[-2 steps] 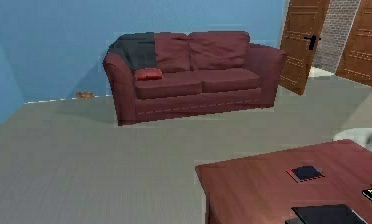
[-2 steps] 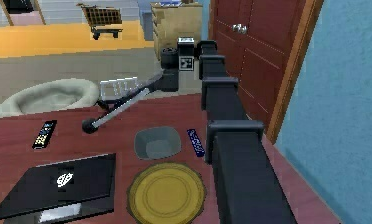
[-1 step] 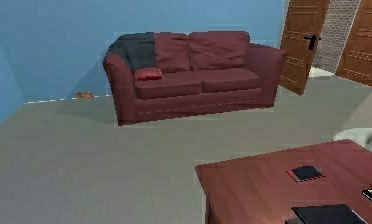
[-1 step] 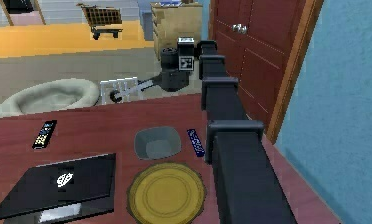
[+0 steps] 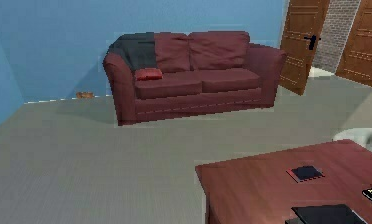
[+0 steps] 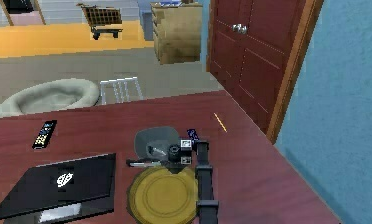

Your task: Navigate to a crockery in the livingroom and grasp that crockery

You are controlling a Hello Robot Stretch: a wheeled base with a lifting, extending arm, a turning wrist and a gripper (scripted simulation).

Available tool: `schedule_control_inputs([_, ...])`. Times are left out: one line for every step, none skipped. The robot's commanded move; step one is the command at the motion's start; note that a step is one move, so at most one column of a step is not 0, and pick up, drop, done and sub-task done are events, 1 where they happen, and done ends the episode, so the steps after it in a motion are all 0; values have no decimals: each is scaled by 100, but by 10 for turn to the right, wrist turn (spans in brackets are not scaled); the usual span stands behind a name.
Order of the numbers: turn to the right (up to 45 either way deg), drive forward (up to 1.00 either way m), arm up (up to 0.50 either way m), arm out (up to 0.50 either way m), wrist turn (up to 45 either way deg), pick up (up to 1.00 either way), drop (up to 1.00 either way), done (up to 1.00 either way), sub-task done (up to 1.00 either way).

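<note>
We sit beside the surface (image 6: 104,125) so the arm (image 6: 206,182) reaches across it: an olive plate (image 6: 166,198), likely our crockery, lies by the arm, a grey thing (image 6: 154,136) at the claw (image 6: 146,158). Whether the claw holds anything, we cannot tell.

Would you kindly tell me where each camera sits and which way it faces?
Forward view: on the robot, facing ahead and slightly down toward the sofa and table.
Arm side view: on the robot's body, facing sideways over the table, plate and door; shows the arm and gripper.
Shared: the red-brown table.
</note>
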Motion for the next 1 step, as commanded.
schedule_control_inputs([0, 0, 0, 0, 0, 100, 0, 0, 0])
